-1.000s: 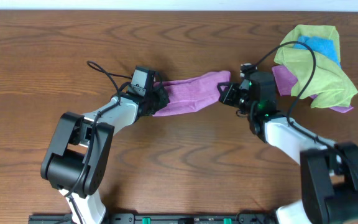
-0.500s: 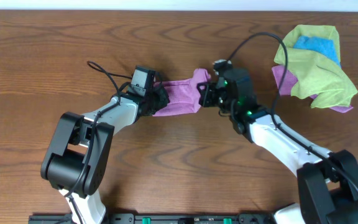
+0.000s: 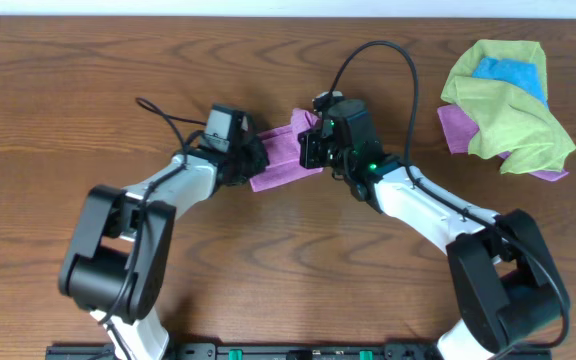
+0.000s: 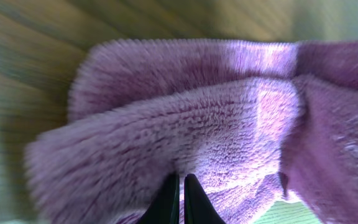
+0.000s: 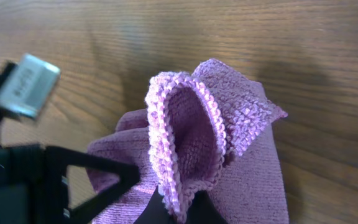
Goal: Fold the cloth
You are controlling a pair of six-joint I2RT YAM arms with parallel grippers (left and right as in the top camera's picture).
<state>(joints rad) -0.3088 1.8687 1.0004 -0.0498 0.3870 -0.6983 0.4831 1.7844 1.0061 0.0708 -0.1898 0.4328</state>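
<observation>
Two shut grips — the left end effector [image 3: 255, 162] and the right end effector [image 3: 309, 152] — hold the cloth [image 3: 280, 166] bunched between them, so a tug apart could slip an edge free.

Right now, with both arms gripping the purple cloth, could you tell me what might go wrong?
1. The cloth is bunched between the left fingers and the right fingers, and its hem is curled over. It may land creased rather than flat.
2. The two sets of fingers stand close together, so bringing them nearer could knock them into each other.
</observation>
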